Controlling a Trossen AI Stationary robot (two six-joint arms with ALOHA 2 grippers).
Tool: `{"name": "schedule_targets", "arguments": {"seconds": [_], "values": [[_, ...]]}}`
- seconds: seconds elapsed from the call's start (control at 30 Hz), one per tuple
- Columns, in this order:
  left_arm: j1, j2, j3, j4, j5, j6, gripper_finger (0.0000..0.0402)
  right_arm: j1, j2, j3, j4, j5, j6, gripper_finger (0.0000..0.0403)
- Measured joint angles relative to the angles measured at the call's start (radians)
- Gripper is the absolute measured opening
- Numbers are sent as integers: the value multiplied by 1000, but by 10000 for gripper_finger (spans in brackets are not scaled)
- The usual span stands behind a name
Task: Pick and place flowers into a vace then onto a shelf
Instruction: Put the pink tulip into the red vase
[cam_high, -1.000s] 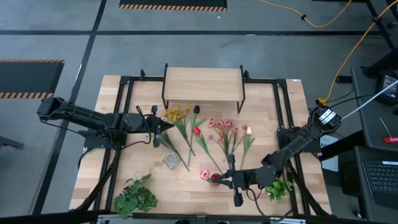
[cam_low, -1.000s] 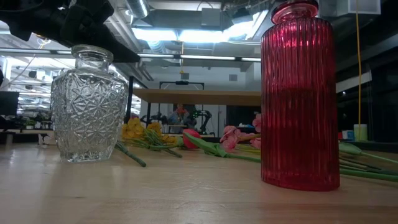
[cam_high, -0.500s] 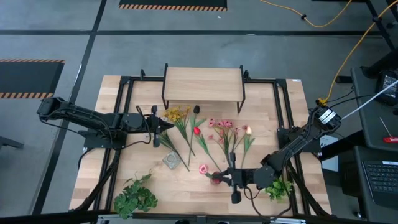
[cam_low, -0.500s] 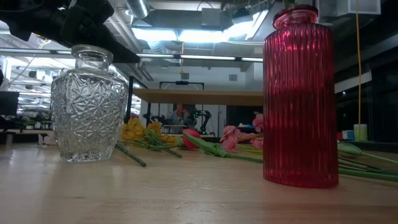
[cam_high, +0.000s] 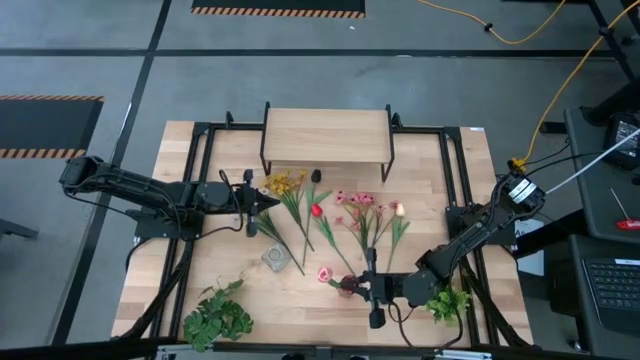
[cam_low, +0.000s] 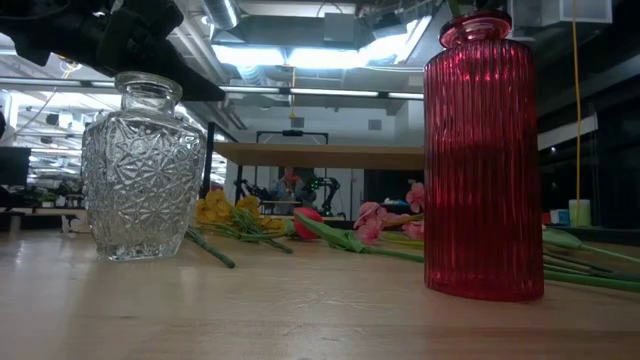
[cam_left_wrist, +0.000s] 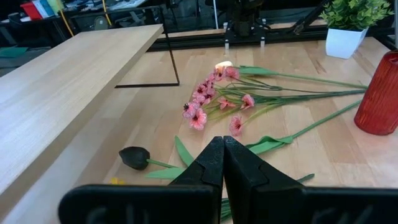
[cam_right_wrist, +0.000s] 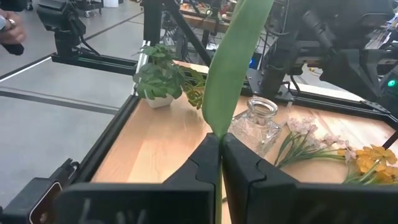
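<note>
The pink-blossomed green-stemmed flower (cam_high: 323, 273) has swung left over the ribbed red glass vase (cam_high: 346, 288), near-centre on the tabletop (cam_high: 230, 250); right tool (cam_high: 372, 287) clenched on its stem, insertion under way. Left tool (cam_high: 262, 201) clenched, empty.

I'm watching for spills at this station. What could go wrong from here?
The right gripper is shut on a flower stem directly above the red vase, whose pink blossom hangs out sideways. Pulling or swinging could tip this tall, narrow vase. It might roll onto the loose flowers lying beside it.
</note>
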Motion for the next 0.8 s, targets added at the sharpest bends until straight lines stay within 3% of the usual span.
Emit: {"name": "schedule_targets", "arguments": {"seconds": [0.57,0.8], "values": [[0,0,0,0,0,0,4,0,0,0,-37,0,-3,73],[0,0,0,0,0,0,4,-1,-1,43,-155,0,25,86]]}}
